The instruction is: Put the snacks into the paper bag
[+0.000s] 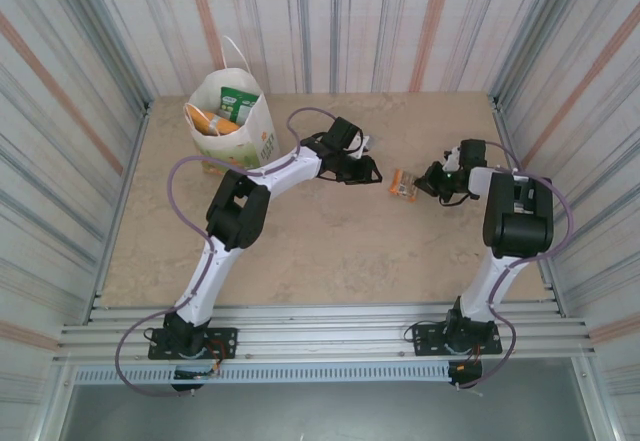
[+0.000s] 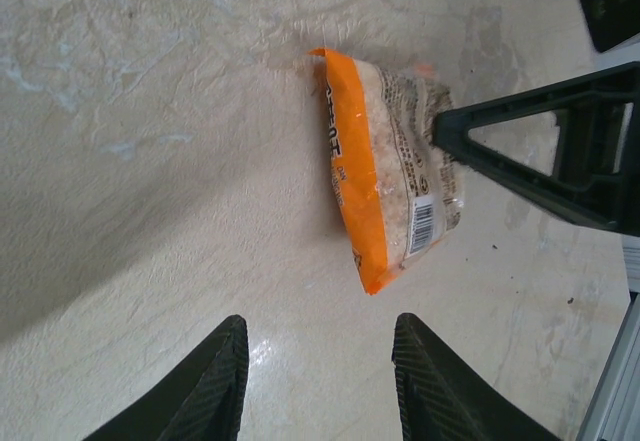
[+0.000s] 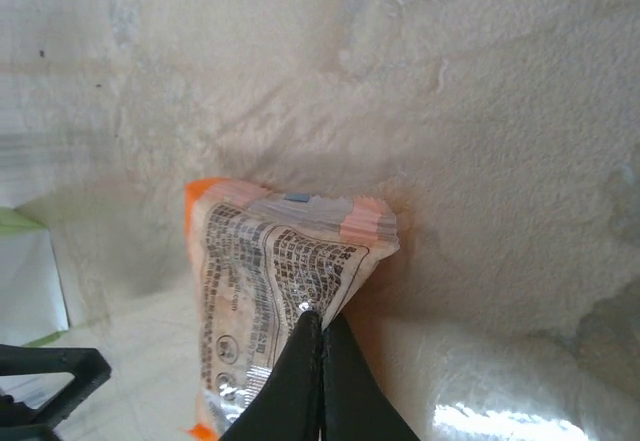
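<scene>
Pickup: right claw [image 3: 321, 323] pinched tight on the orange packet [image 3: 262, 261]; left claw [image 2: 320, 323] gaped halfway, empty. Next it likely needed lifting to the paper bag [image 1: 252, 147] at ten o'clock.

We find the paper bag [image 1: 256, 143] standing in the far-left corner of the counter [image 1: 300, 251], with several packets [image 1: 236, 102] upright inside it. One lone packet [image 1: 402, 184] rests on the counter right of the middle, in the far half, well apart from the bag. The right fingers [image 3: 318, 386] sit at its right-hand end, pinched together on that edge. The left fingers [image 2: 425, 381] lie just to the packet's left (spread, with nothing between them), not touching it, so the packet lies between the two. Both arm bases stand along the near edge.
</scene>
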